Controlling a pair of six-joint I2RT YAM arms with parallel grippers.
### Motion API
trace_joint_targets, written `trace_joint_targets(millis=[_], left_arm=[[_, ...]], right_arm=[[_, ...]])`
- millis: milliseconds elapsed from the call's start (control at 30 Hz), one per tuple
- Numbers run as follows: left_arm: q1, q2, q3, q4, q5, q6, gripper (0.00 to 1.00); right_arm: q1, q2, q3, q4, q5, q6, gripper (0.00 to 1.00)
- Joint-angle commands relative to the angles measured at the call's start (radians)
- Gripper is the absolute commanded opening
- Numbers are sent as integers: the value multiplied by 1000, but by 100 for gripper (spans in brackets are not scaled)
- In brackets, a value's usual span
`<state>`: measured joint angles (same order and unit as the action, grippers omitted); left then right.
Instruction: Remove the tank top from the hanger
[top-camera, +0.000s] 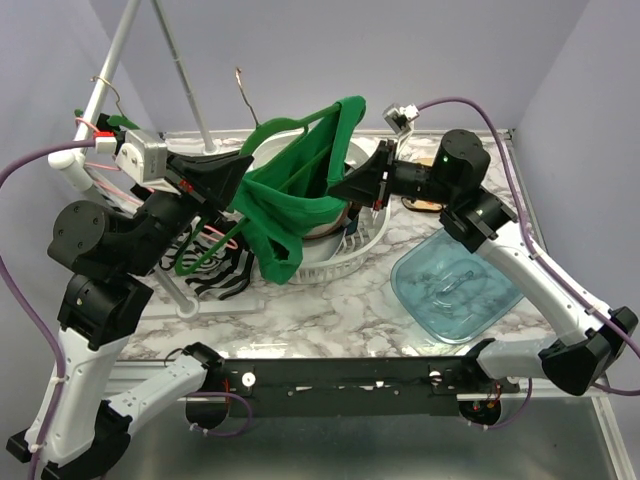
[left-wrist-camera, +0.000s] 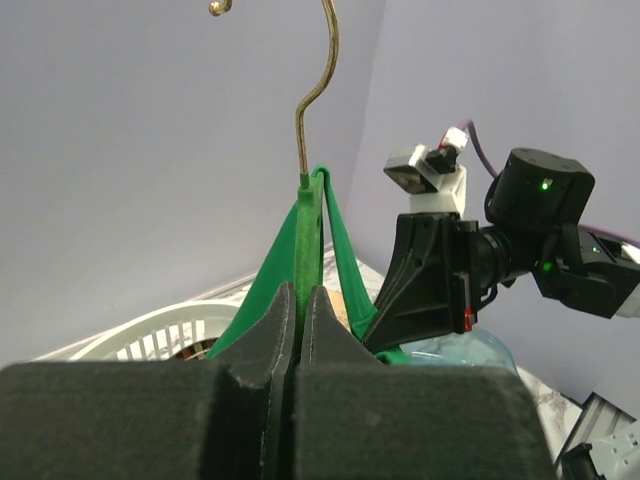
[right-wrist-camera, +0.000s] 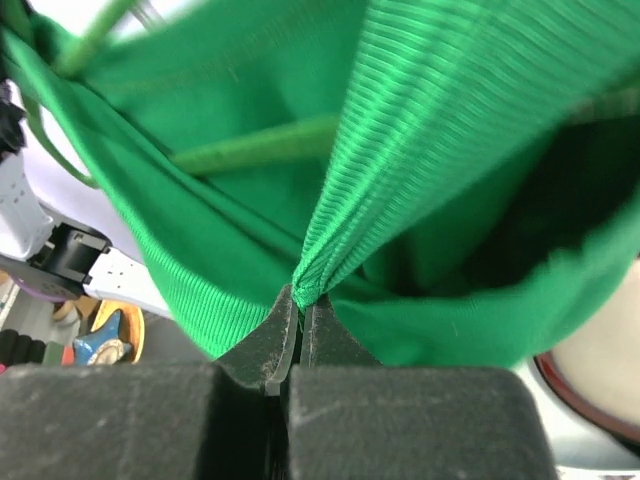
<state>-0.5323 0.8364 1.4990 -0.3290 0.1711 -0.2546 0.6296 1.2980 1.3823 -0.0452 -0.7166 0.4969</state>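
Note:
A green ribbed tank top (top-camera: 285, 200) hangs on a green hanger (left-wrist-camera: 305, 250) with a brass hook (left-wrist-camera: 318, 90), held up over the white basket. My left gripper (left-wrist-camera: 299, 300) is shut on the hanger just below the hook, with fabric beside it. My right gripper (right-wrist-camera: 300, 305) is shut on a bunched fold of the tank top (right-wrist-camera: 440, 110), the hanger's bar (right-wrist-camera: 250, 148) showing through the cloth. In the top view the left gripper (top-camera: 232, 185) is at the top's left and the right gripper (top-camera: 345, 185) at its right.
A white slotted laundry basket (top-camera: 345, 250) sits under the tank top. A black-and-white striped garment (top-camera: 225, 275) lies left of it. A clear blue tub (top-camera: 455, 285) sits at the right. A grey rack with poles (top-camera: 110, 70) stands at the back left.

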Motion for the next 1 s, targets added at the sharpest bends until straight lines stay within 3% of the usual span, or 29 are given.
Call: trace_joint_targets(millis=[0, 133, 467, 633, 800, 967], left_arm=[[3, -14, 38, 269, -105, 12, 0], [3, -58, 37, 190, -94, 60, 0], [3, -180, -23, 71, -16, 89, 0], [3, -183, 23, 58, 83, 72, 0], [3, -194, -2, 105, 186, 58, 0], [3, -166, 40, 25, 243, 97, 0]], right_arm=[[28, -46, -49, -77, 21, -29, 1], [15, -123, 80, -198, 413, -84, 1], [-25, 49, 471, -346, 773, -207, 1], [-47, 128, 503, -344, 735, -233, 1], [-50, 172, 509, -367, 577, -242, 1], [-74, 205, 584, -383, 641, -221, 1]])
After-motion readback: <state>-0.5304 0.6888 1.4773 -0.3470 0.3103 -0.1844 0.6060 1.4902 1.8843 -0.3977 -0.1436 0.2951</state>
